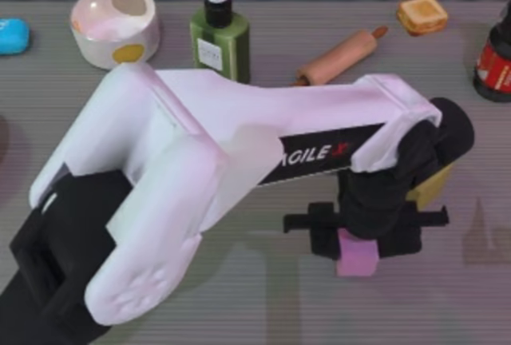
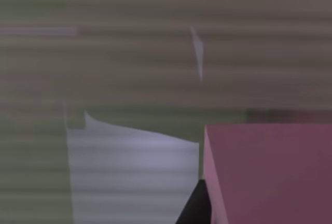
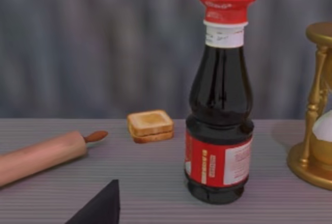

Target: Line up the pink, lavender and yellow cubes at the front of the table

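My left arm reaches across the table [image 1: 263, 305] from the front left, and its gripper [image 1: 363, 237] hangs right of centre near the front. It is shut on the pink cube [image 1: 357, 257], which pokes out below the jaws. The left wrist view has the pink cube [image 2: 270, 175] large and close, one dark finger [image 2: 194, 208] against its side. The top view hides the lavender cube under the arm. A corner of the yellow cube [image 1: 431, 187] shows just behind the gripper. My right arm is out of the top view; one finger [image 3: 101, 208] of its gripper shows, nothing held.
Along the back stand a blue object [image 1: 12, 36], a bowl [image 1: 114, 25], a green pump bottle [image 1: 219, 37], a rolling pin [image 1: 339, 57], a toast-coloured block [image 1: 422, 15] and a dark sauce bottle [image 1: 495, 61]. A gold hourglass [image 3: 316, 110] stands beside that bottle.
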`<state>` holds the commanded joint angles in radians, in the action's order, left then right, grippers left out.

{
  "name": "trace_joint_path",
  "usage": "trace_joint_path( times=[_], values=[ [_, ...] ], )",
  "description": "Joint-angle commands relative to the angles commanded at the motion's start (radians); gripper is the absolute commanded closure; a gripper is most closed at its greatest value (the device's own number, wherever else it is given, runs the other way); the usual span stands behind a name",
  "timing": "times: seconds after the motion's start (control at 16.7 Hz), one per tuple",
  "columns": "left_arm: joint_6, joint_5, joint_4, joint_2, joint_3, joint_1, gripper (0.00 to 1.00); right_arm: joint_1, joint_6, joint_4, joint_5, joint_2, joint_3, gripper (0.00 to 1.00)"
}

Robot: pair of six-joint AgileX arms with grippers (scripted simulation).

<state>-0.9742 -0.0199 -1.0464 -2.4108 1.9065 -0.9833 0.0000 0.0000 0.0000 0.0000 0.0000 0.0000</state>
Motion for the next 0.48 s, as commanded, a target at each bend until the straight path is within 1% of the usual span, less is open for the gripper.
trace_joint_path(
  times=[0.3,0.36,0.48],
  values=[
    [0.0,0.0,0.0,0.0,0.0,0.0,0.02,0.0,0.0,0.0,0.0,0.0,0.0,0.0],
    [0.0,0.0,0.0,0.0,0.0,0.0,0.0,0.0,0.0,0.0,0.0,0.0,0.0,0.0],
    [0.0,0.0,0.0,0.0,0.0,0.0,0.0,0.0,0.0,0.0,0.0,0.0,0.0,0.0]
  ],
)
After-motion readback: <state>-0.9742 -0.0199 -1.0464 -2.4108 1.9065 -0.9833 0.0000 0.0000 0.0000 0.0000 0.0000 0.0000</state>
